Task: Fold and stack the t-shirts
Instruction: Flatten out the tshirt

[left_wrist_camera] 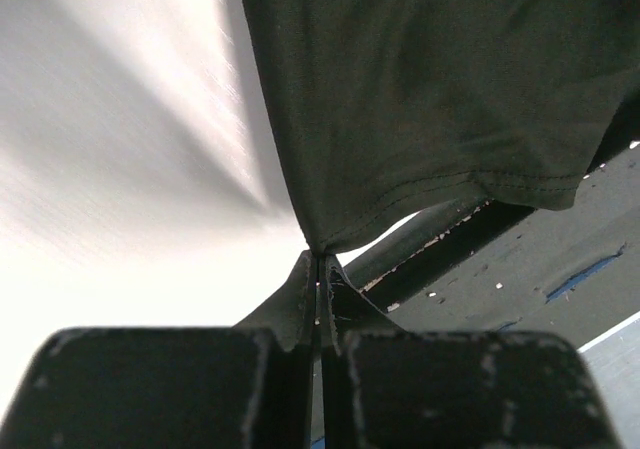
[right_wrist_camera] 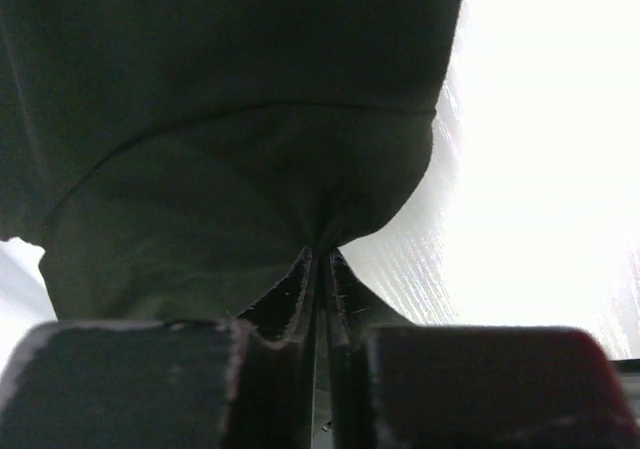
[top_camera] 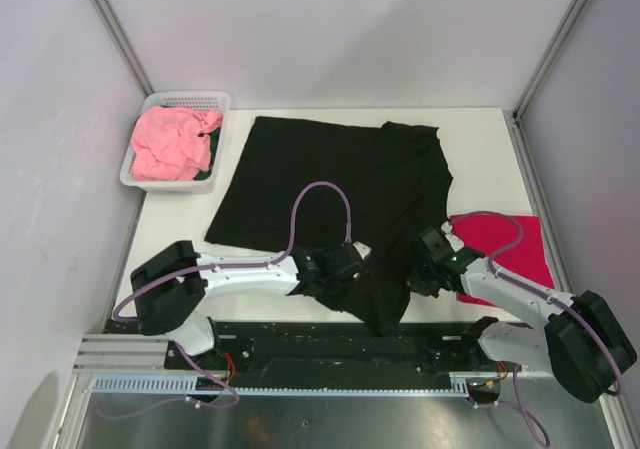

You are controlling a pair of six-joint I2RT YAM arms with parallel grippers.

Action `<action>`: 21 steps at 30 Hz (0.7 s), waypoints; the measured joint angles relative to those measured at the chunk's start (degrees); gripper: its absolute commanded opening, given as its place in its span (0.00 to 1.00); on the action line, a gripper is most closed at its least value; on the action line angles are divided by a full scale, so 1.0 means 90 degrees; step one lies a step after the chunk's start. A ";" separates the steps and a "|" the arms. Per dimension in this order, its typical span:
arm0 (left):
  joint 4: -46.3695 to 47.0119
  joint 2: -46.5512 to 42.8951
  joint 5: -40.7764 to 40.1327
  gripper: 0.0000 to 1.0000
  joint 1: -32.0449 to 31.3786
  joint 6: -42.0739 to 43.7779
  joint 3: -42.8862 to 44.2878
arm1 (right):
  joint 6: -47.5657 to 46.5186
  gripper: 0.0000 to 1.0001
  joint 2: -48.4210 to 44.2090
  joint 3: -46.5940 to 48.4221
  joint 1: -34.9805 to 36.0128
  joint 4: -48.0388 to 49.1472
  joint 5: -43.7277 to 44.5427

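While the black t-shirt [top_camera: 340, 179] lies spread over the middle of the white table [top_camera: 480, 139], both arms hold it at its near side. The far part of this shirt is flat, with a few soft wrinkles. The near part is gathered and bunched between the two grippers, and one lobe of the cloth reaches down to the near edge of the table.

The left gripper [left_wrist_camera: 319, 269] is clenched on the shirt. In the left wrist view its two fingers are pressed together with a thin fold of the dark cloth pinched between their tips, close to the stitched hem, and from this pinch the cloth rises in a tight fan. The right gripper [right_wrist_camera: 320, 259] also grasps the black t-shirt. In the right wrist view its fingers are closed to a narrow slit with the cloth caught in it, and the fabric spreads away from the tips in a rounded fold with a seam across it. From above, the two grippers are near each other, the left one at the near left part of the shirt and the right one at its near right part.

At the right side of the table the crimson t-shirt [top_camera: 505, 254] lies flat, and the right arm crosses over its near part. Its far left corner comes up to the edge of the black shirt; I cannot tell if they touch. At the far left corner of the table stands the white mesh basket [top_camera: 190, 99], and the pink t-shirt [top_camera: 170, 144] is crumpled inside it.
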 measured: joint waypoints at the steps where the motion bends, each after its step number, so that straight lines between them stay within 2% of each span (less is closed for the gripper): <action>1: 0.0000 -0.0005 0.0002 0.00 0.0000 0.0002 0.0015 | 0.0032 0.01 0.0010 -0.0005 -0.0019 0.0017 -0.0015; 6: -0.0046 -0.0090 0.0017 0.17 0.0066 0.0002 0.0080 | 0.0039 0.00 -0.0350 -0.0158 -0.0175 -0.0175 -0.0160; 11: -0.0136 -0.0515 0.0097 0.35 0.0423 0.0010 0.0112 | 0.0036 0.00 -0.1574 -0.0270 -0.0563 -0.0981 -0.0461; 16: -0.0175 -0.1005 0.0126 0.39 0.1231 -0.0022 0.0180 | 0.0034 0.00 -0.2487 -0.0270 -0.0826 -0.1688 -0.0641; 21: -0.0236 -0.1564 -0.0347 0.40 0.2722 -0.0427 -0.0029 | -0.0032 0.00 -0.2331 -0.0272 -0.0935 -0.1931 -0.0882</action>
